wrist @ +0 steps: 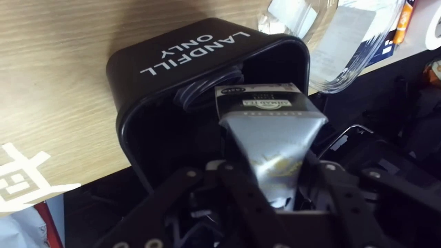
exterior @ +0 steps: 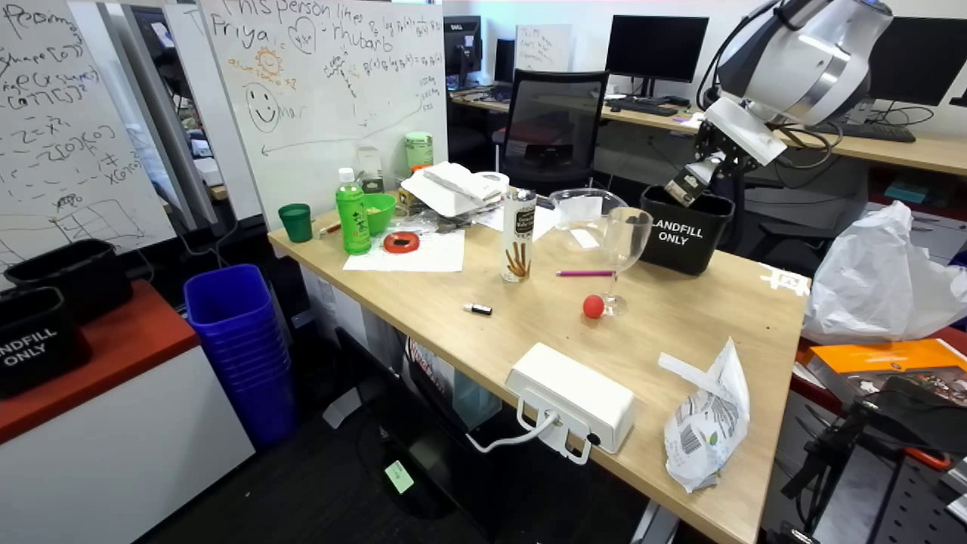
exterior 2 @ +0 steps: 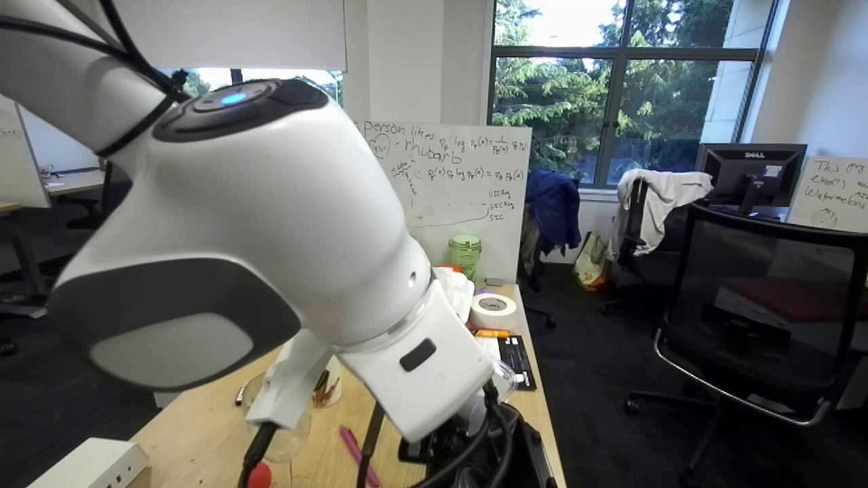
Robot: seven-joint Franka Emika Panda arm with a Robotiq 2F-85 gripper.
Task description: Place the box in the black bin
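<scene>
Arm (exterior 2: 271,210) angled downward; wrist (exterior 2: 417,362) tilted; gripper (wrist: 270,163) aslant, pointing down; opening to let go

This place looks like an office, and in part like a robotics lab. At one end of the wooden table (exterior: 680,325) stands, in both exterior views, a large whiteboard (exterior: 332,106), which bears handwriting and formulas containing "log". Behind the same table, in an exterior view, there is a mesh-backed office chair (exterior: 555,113), and farther from the table a long desk (exterior: 937,153) carries computer monitors (exterior: 656,47) and keyboards (exterior: 642,106). The lab side is shown by a white robot arm (exterior 2: 305,217), which reaches to the table's edge.
</scene>
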